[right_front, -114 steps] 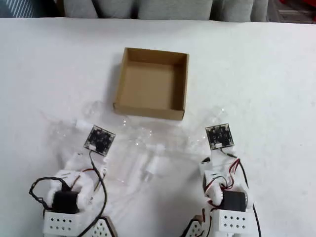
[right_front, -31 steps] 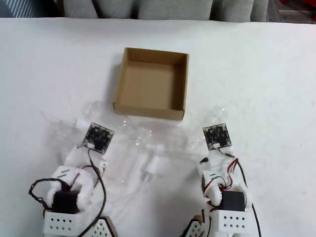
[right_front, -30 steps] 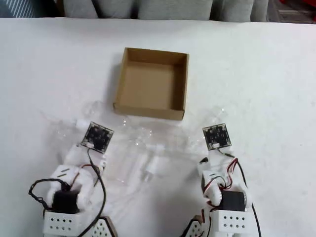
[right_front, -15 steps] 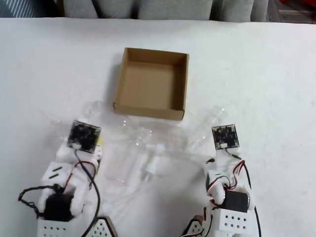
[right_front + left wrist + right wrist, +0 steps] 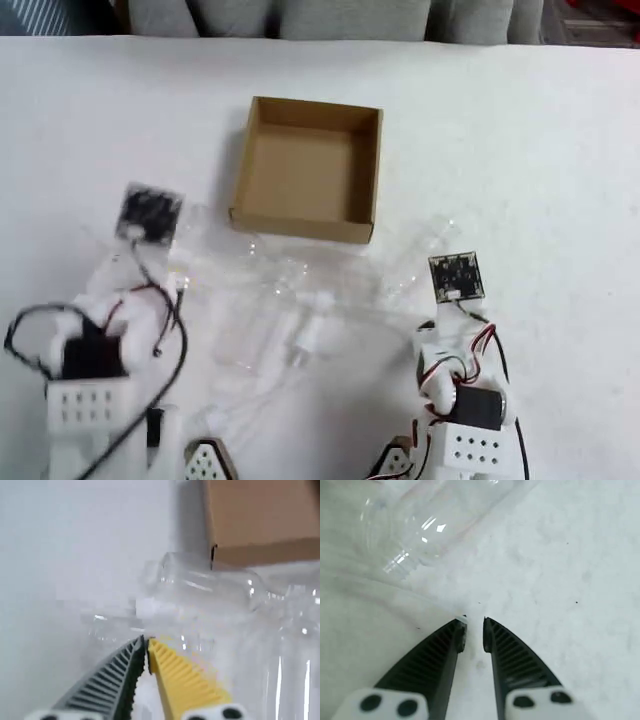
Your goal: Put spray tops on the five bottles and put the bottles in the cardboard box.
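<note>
The cardboard box [image 5: 310, 170] stands open and empty mid-table; its corner [image 5: 260, 520] shows in the left wrist view. Several clear bottles [image 5: 265, 290] lie on their sides between box and arms, with white spray tops [image 5: 305, 340] loose among them. My left gripper [image 5: 146, 649] is shut on nothing, its tips just short of a lying bottle [image 5: 210, 587] with a white top [image 5: 150, 607] beside it. My right gripper [image 5: 473, 625] hovers over bare table, open a narrow crack, near the threaded neck of another bottle [image 5: 415, 535].
The left arm [image 5: 150, 213] is at the box's near left, the right arm [image 5: 455, 275] at its near right. White table [image 5: 540, 150] stretches free on both sides of the box and behind it.
The left arm has swung out to the left and farther up the table, toward the box's left corner. The right arm has shifted slightly to the right.
</note>
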Motion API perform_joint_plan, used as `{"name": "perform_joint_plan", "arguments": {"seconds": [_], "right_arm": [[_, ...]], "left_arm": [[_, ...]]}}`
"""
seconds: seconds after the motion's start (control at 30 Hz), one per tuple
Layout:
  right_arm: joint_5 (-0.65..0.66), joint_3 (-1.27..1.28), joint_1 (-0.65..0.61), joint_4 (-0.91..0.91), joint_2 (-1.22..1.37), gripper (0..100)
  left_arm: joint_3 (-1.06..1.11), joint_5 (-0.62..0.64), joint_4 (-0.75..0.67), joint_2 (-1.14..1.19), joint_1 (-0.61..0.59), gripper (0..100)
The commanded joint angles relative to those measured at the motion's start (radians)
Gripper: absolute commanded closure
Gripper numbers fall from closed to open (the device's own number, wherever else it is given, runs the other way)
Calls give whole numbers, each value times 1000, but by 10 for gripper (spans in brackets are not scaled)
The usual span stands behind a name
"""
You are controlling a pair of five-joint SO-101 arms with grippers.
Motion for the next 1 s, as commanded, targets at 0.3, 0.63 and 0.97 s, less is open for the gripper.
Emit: {"name": "perform_joint_plan", "arguments": {"seconds": [0.3,0.63,0.97], "right_arm": [[8,12,15,4,8,967],[8,12,15,4,8,967],[8,12,15,4,8,967]], "left_arm": [[-209,-962,356,429,-2,976],[-153,-976,147,654,156,975],[-153,-976,-32,768,180,845]]}}
